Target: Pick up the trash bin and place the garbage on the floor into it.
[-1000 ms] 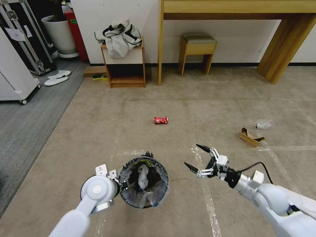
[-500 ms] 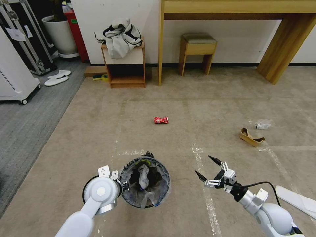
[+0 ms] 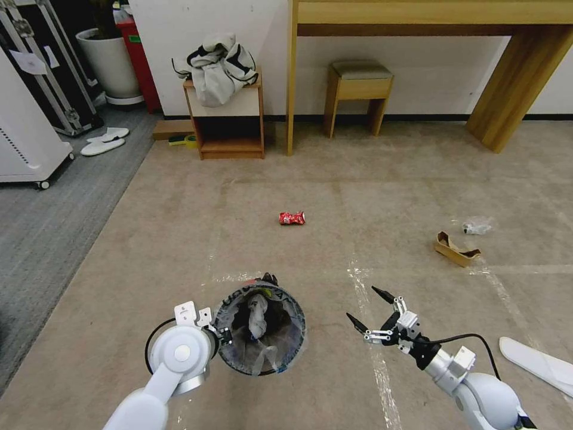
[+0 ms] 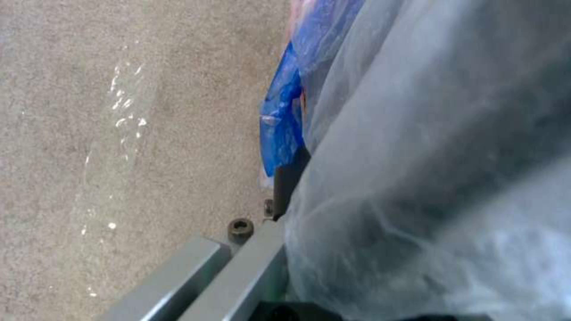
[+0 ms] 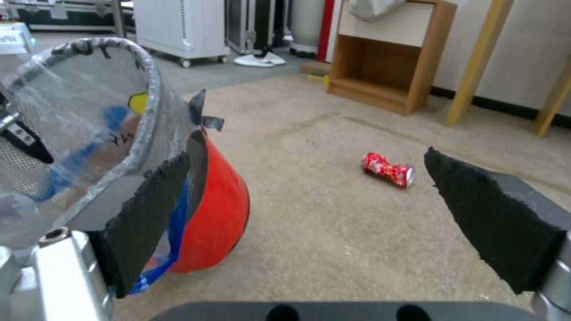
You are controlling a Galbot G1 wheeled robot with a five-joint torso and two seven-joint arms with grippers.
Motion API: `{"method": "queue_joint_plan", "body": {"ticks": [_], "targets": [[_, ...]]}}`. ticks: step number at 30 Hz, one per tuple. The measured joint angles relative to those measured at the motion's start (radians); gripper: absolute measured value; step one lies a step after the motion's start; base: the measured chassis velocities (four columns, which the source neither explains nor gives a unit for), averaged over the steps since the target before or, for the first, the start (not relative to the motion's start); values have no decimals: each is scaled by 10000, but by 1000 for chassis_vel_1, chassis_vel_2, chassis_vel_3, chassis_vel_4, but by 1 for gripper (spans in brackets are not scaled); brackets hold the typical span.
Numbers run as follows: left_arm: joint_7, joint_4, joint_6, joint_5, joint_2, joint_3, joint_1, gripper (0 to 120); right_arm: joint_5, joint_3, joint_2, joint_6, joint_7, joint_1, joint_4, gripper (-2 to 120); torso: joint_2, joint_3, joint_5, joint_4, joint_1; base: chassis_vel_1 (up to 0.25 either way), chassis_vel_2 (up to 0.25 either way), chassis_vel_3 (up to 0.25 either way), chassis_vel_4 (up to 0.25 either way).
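Trash bin (image 3: 260, 331) first: from my head camera it sits near me, left of centre, on the beige carpet floor (image 3: 334, 185). Its clear liner bulges over the rim, with crumpled white paper inside. My left hand (image 3: 222, 334) is pressed against the bin's left rim, gripping it, the round wrist just beside it. My right hand (image 3: 367, 309) hovers to the right of the bin, apart from it, its two black-tipped fingers spread wide and holding nothing. Farther out on the floor lies a crushed red can (image 3: 292, 218), roughly centre. A brown cardboard piece (image 3: 455, 249) and a clear plastic bottle (image 3: 476, 226) lie far right, close together. White slippers (image 3: 104, 141) rest on the grey carpet strip at the far left. A wooden shelf unit (image 3: 230, 122) stands against the far wall with a bundled jacket (image 3: 216, 67) on top, and a stool (image 3: 358, 92) under the long wooden counter (image 3: 430, 24).

From my left wrist, the bin's clear bag (image 4: 428, 169) and its blue edge (image 4: 283, 129) press right against the camera, one dark finger (image 4: 290, 178) lying along the bag.

From my right wrist, both black pads (image 5: 494, 214) stand far apart. The red bin wall (image 5: 217, 209) shows past the nearer pad, and the can (image 5: 388, 169) lies on the floor between them, farther off.
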Motion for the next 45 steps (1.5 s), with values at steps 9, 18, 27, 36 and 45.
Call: {"method": "queue_joint_plan", "body": {"ticks": [9, 18, 27, 36, 45], "targets": [[681, 18, 0, 745, 130, 80, -63, 0, -157, 295, 251, 157, -87, -239, 21, 100, 0, 0, 1, 0, 0, 0, 0, 0, 0], [1408, 197, -1, 1144, 185, 7, -51, 0, -360, 320, 510, 174, -142, -363, 80, 100, 0, 0, 2, 1, 0, 0, 0, 0, 0], [1656, 310, -13, 1515, 123, 145, -123, 0, -403, 343, 601, 174, -143, -436, 67, 100, 0, 1, 1, 0, 0, 0, 0, 0, 0], [1638, 331, 0, 1604, 85, 149, -117, 0, -428, 354, 595, 181, -154, -425, 35, 100, -1, 1, 1, 1, 0, -3, -6, -2, -3], [1635, 363, -13, 1594, 86, 133, -114, 0, -483, 310, 742, 182, -201, -388, -10, 100, 0, 1, 2, 0, 0, -59, -55, -58, -55]]}}
